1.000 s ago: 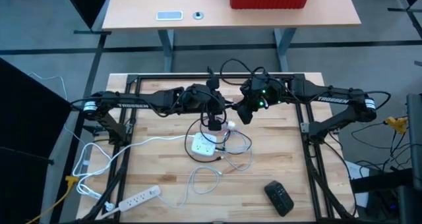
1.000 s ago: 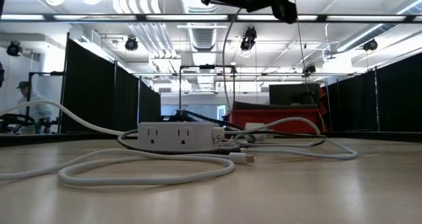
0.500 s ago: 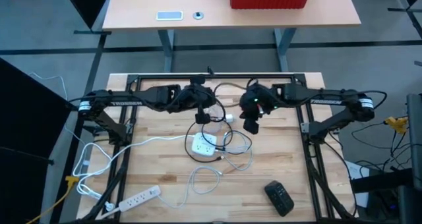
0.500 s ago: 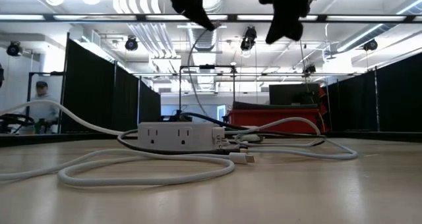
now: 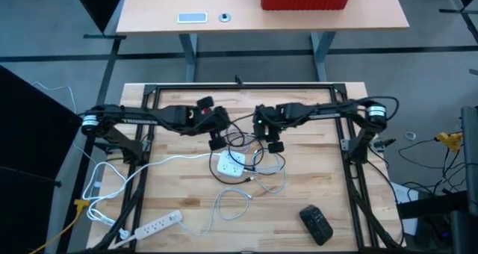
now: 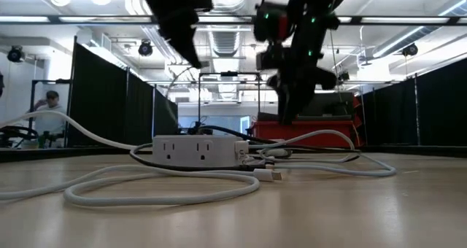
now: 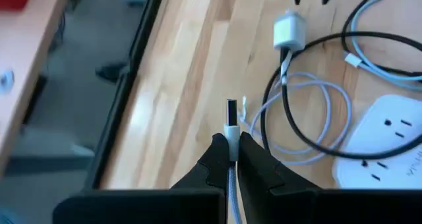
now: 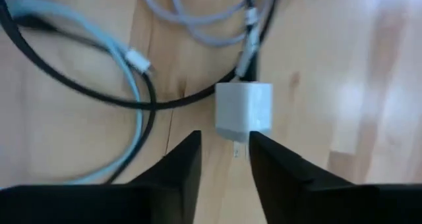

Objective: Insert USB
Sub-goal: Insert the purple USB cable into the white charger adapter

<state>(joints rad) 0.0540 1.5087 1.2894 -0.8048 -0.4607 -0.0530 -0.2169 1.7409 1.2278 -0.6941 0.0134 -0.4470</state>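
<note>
While the USB plug [image 7: 231, 112] is already pinched between the left gripper [image 7: 231, 145] fingers, nothing is plugged in yet, so the task looks roughly at its midpoint. The plug's metal end juts out past the fingertips, its thin white cable [image 7: 230, 191] running back between them. In the high view the left gripper [image 5: 217, 141] hangs above the desk [image 5: 314, 179] just behind the white power strip [image 5: 230, 164].

The right gripper [image 8: 224, 159] has its fingers parted to a narrow gap, holding nothing, and it hovers close over the small white charger block [image 8: 244, 109] that lies on the wood among loops of black and pale cables. The block's edge sits right at the opening between the fingertips, but I cannot tell whether they touch it. From above, the right gripper [image 5: 272, 143] is just beside the left one, over the cable tangle; from the left wrist view the same charger block [image 7: 289, 31] lies ahead of the held plug.

By my reading, what is left is the larger half: the right fingers must take and steady the charger, its port must be turned toward the plug, and the plug must be lined up and pushed home. The port itself is not visible from any view.
</note>
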